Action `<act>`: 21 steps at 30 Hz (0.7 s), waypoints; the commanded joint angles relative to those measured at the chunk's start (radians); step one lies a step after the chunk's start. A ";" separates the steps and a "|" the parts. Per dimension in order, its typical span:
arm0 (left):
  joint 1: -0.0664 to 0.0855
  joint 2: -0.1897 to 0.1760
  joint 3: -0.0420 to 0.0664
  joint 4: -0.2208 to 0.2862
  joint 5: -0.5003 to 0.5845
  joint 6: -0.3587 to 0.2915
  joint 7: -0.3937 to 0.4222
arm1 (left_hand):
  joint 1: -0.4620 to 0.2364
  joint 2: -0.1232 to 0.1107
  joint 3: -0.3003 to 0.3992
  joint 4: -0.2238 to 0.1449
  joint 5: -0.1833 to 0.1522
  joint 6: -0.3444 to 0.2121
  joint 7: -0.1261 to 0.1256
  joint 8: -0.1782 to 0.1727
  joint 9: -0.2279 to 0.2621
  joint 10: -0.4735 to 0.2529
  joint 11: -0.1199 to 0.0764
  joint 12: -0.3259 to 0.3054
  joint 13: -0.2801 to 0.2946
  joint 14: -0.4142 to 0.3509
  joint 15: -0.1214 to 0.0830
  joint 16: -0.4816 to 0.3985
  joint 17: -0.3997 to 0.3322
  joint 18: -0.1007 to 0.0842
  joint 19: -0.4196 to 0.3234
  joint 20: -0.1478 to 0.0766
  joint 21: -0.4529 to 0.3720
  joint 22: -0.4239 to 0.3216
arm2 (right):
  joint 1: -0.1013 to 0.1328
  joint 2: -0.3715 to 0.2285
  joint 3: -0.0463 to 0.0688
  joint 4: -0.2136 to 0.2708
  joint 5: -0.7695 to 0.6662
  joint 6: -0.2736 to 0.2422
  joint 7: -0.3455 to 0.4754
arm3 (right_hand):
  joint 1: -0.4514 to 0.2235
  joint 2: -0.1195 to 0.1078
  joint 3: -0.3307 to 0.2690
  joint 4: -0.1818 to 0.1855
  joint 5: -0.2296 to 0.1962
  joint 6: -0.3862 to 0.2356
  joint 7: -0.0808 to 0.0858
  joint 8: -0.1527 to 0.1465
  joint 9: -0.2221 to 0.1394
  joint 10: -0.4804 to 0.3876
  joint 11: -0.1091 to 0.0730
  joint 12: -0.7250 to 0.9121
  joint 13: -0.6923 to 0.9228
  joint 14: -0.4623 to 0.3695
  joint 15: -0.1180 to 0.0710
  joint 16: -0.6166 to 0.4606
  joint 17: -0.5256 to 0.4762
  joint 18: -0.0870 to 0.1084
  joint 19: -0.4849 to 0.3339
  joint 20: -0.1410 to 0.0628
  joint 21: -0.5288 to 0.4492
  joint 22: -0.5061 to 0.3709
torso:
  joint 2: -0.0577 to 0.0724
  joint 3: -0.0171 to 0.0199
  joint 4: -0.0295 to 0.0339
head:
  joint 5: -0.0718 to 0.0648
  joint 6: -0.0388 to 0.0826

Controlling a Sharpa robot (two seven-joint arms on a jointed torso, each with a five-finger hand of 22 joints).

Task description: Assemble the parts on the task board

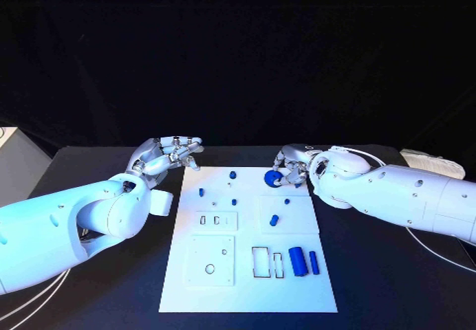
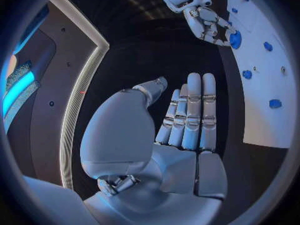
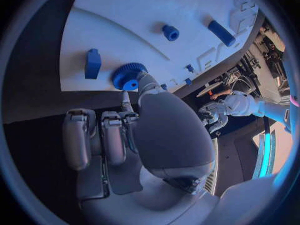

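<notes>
The white task board (image 1: 248, 289) lies mid-table. A blue gear (image 1: 271, 178) sits at its far edge, where my right hand (image 1: 291, 165) pinches it between thumb and fingertips; the right wrist view shows the thumb on the gear (image 3: 128, 76), and the left wrist view shows the gear (image 2: 235, 39) at the right hand (image 2: 203, 20). My left hand (image 1: 168, 155) hovers off the board's far left corner, fingers straight (image 2: 190, 110), holding nothing. Small blue pegs (image 1: 232, 174) (image 1: 201, 192) (image 1: 274, 220) dot the board. A blue cylinder (image 1: 296, 262) and bar (image 1: 314, 262) lie near right.
Rectangular recesses (image 1: 260, 262) are cut beside the cylinder, and small slots (image 1: 217, 220) lie mid-left. A square inset plate (image 1: 211, 261) takes the board's near left. A pale box (image 1: 10, 158) stands at the table's left edge, and a white object (image 1: 431, 163) at far right.
</notes>
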 commanded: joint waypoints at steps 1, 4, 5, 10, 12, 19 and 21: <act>0.002 0.002 0.001 0.002 0.002 0.016 0.003 | -0.005 0.005 0.004 -0.002 0.004 0.003 0.002 -0.001 0.002 0.002 0.005 -0.001 0.001 -0.007 -0.002 0.006 0.001 0.020 -0.009 0.000 0.005 0.001 | -0.004 0.006 0.000 -0.006 0.017 0.021 0.017 | -0.019 0.008 0.013 -0.002 0.025 0.009 -0.001 0.004 -0.002 0.092 -0.001 0.006 0.243 0.098 0.006 0.005 0.229 -0.016 0.052 0.007 0.004 0.154 | 0.002 -0.0002 0.0007 | 0.003 -0.002; 0.002 0.002 0.001 0.002 0.002 0.016 0.002 | -0.004 0.006 0.006 -0.004 0.004 0.003 0.002 -0.001 0.002 0.002 0.005 -0.001 0.001 -0.007 -0.002 0.007 0.001 0.020 -0.010 0.000 0.007 0.002 | -0.009 0.010 -0.001 -0.013 0.023 0.029 0.020 | -0.027 0.010 0.021 -0.003 0.044 0.009 -0.001 0.003 -0.004 0.092 -0.002 0.006 0.243 0.098 0.005 0.005 0.228 -0.016 0.051 0.007 0.004 0.154 | 0.002 -0.0002 0.0019 | 0.003 -0.004; 0.002 0.002 0.001 0.002 0.002 0.017 0.002 | -0.004 0.006 0.006 -0.004 0.004 0.003 0.002 -0.001 0.002 0.002 0.005 -0.001 0.001 -0.007 -0.002 0.007 0.001 0.020 -0.010 0.000 0.007 0.002 | -0.010 0.010 -0.001 -0.014 0.023 0.030 0.021 | -0.027 0.010 0.021 -0.003 0.044 0.009 -0.001 0.003 -0.004 0.092 -0.002 0.006 0.243 0.098 0.005 0.005 0.228 -0.016 0.051 0.007 0.004 0.154 | 0.002 -0.0001 0.0019 | 0.003 -0.005; 0.002 0.000 0.001 0.003 0.001 0.016 0.001 | -0.003 0.006 0.007 -0.005 0.004 0.003 0.002 -0.001 0.002 0.002 0.005 -0.001 0.001 -0.008 -0.002 0.007 0.002 0.020 -0.011 0.000 0.008 0.003 | -0.014 0.012 -0.001 -0.018 0.027 0.045 0.021 | -0.029 0.010 0.023 -0.003 0.047 0.009 -0.001 0.002 -0.005 0.091 -0.002 0.005 0.242 0.098 0.005 0.005 0.228 -0.016 0.051 0.007 0.004 0.154 | 0.001 0.0005 -0.0007 | 0.004 -0.009; 0.002 -0.001 0.001 0.003 0.001 0.016 0.000 | -0.003 0.006 0.007 -0.005 0.004 0.003 0.002 -0.001 0.002 0.002 0.005 -0.001 0.001 -0.008 -0.002 0.007 0.002 0.020 -0.011 0.000 0.008 0.003 | -0.014 0.012 -0.001 -0.019 0.027 0.049 0.021 | -0.028 0.010 0.027 -0.004 0.052 0.010 -0.001 0.002 -0.005 0.091 -0.002 0.005 0.242 0.098 0.005 0.005 0.228 -0.016 0.051 0.007 0.004 0.154 | 0.001 0.0003 -0.0012 | 0.004 -0.009; 0.002 0.000 0.001 0.002 0.000 0.018 -0.001 | -0.003 0.006 0.007 -0.005 0.004 0.003 0.002 -0.001 0.002 0.002 0.005 -0.001 0.001 -0.008 -0.002 0.007 0.002 0.020 -0.011 0.000 0.008 0.003 | -0.015 0.010 -0.002 -0.014 0.003 0.029 0.019 | 0.010 -0.001 0.108 -0.010 0.010 0.035 -0.005 0.006 -0.010 0.091 -0.006 0.005 0.243 0.098 0.001 0.005 0.231 -0.017 0.052 0.003 0.008 0.161 | 0.000 0.0008 -0.0008 | 0.003 -0.011; 0.002 0.000 0.001 0.002 0.000 0.018 -0.001 | -0.003 0.006 0.007 -0.005 0.004 0.003 0.002 -0.001 0.002 0.002 0.005 -0.001 0.001 -0.008 -0.002 0.007 0.002 0.020 -0.011 0.000 0.008 0.003 | -0.015 0.010 -0.002 -0.010 -0.008 0.012 0.021 | 0.020 -0.011 0.138 -0.013 0.013 0.041 -0.006 0.007 -0.012 0.091 -0.007 0.004 0.243 0.098 0.001 0.005 0.231 -0.017 0.052 0.002 0.009 0.162 | -0.001 0.0011 -0.0007 | 0.003 -0.011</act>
